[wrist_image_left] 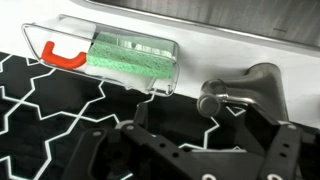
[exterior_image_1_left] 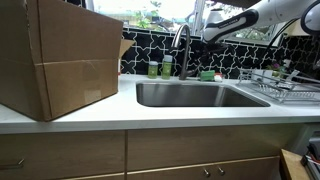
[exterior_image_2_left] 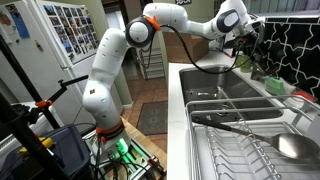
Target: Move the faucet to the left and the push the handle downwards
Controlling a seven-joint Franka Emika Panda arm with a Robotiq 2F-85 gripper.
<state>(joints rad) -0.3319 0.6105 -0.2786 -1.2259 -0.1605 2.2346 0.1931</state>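
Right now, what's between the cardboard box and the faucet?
Two green bottles on the counter, between the cardboard box and the faucet, seen in an exterior view.

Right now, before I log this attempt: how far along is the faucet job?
Done: nothing evident. The faucet arches over the sink with nothing gripping it. In hand: in the wrist view the pincer is open and empty, close to the handle but not touching it. Left: both steps, it seems. Swing the spout left, then push the handle down.
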